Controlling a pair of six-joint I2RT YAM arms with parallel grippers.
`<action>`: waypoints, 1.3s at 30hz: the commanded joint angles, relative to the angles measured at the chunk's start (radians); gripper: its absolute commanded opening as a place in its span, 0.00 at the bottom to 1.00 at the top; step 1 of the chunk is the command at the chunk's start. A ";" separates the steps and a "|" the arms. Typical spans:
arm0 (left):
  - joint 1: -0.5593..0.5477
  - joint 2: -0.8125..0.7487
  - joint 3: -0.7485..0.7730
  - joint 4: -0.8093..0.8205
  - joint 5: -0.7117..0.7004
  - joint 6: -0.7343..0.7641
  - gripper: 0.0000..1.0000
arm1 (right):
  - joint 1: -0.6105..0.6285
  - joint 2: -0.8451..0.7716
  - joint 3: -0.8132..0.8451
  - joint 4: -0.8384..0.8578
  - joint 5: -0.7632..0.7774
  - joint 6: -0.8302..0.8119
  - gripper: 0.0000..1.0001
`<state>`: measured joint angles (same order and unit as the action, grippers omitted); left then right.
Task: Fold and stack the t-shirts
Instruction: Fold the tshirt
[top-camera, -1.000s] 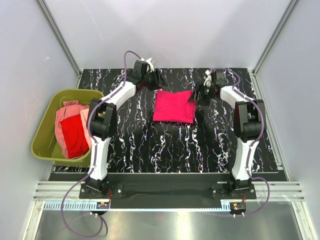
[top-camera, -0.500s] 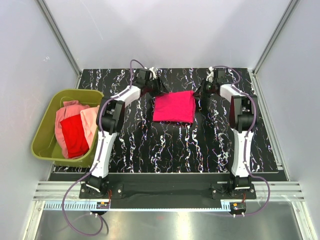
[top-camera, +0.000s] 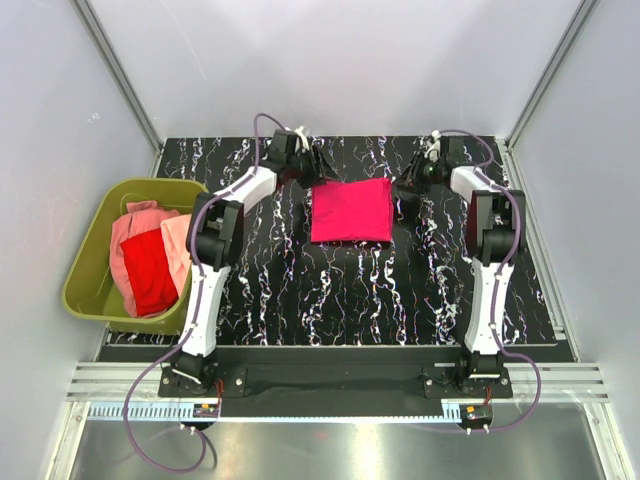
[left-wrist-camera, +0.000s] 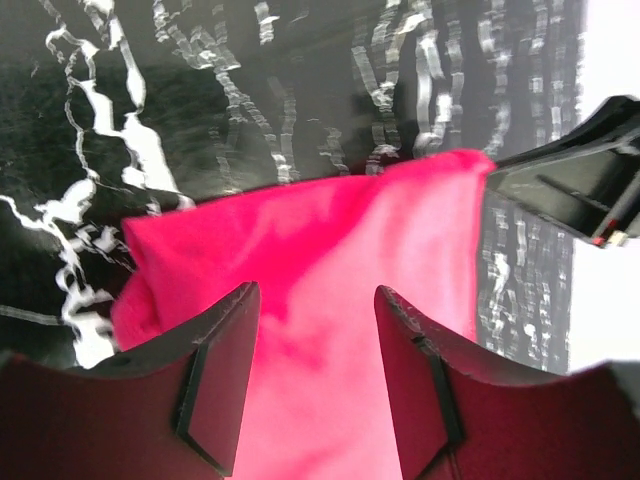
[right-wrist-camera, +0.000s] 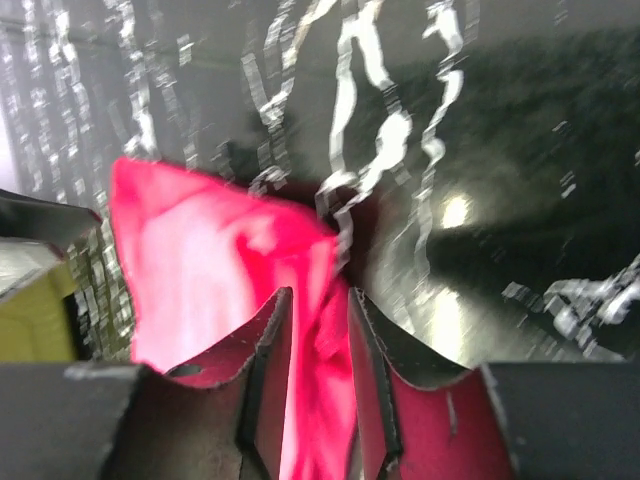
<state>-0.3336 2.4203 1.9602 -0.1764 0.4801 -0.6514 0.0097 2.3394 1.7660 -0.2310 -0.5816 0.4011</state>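
A bright magenta-pink t-shirt (top-camera: 350, 210) lies folded into a flat square at the back middle of the table. My left gripper (top-camera: 312, 166) hovers at its far left corner. In the left wrist view it (left-wrist-camera: 315, 320) is open, with the shirt (left-wrist-camera: 330, 240) beneath the jaws. My right gripper (top-camera: 412, 178) is at the shirt's far right edge. In the right wrist view it (right-wrist-camera: 318, 315) has its jaws narrowly apart, with the shirt's edge (right-wrist-camera: 210, 260) showing under them. A red t-shirt (top-camera: 150, 270) and pale salmon-pink t-shirts (top-camera: 135, 225) lie in the tub.
An olive-green plastic tub (top-camera: 92, 232) stands off the table's left edge and holds the other shirts. The black marbled table top (top-camera: 350, 290) runs from the shirt to the arm bases. White walls close in the back and both sides.
The right gripper has drawn back toward the far right corner of the magenta shirt, and the left has lowered at the far left corner. The shirt has shifted slightly to the right and lies flatter.
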 joint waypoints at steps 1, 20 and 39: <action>0.004 -0.202 -0.038 0.014 -0.023 0.041 0.56 | 0.012 -0.158 0.023 -0.093 -0.073 -0.013 0.36; -0.104 -0.348 -0.534 0.026 -0.124 0.026 0.53 | 0.087 -0.232 -0.477 0.041 -0.221 -0.036 0.16; -0.064 -0.264 -0.203 -0.092 -0.103 0.098 0.55 | 0.065 -0.211 -0.182 -0.063 -0.046 -0.119 0.63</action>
<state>-0.4141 2.1078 1.6833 -0.2905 0.3462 -0.5896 0.0788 2.0769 1.4773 -0.2832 -0.6949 0.3351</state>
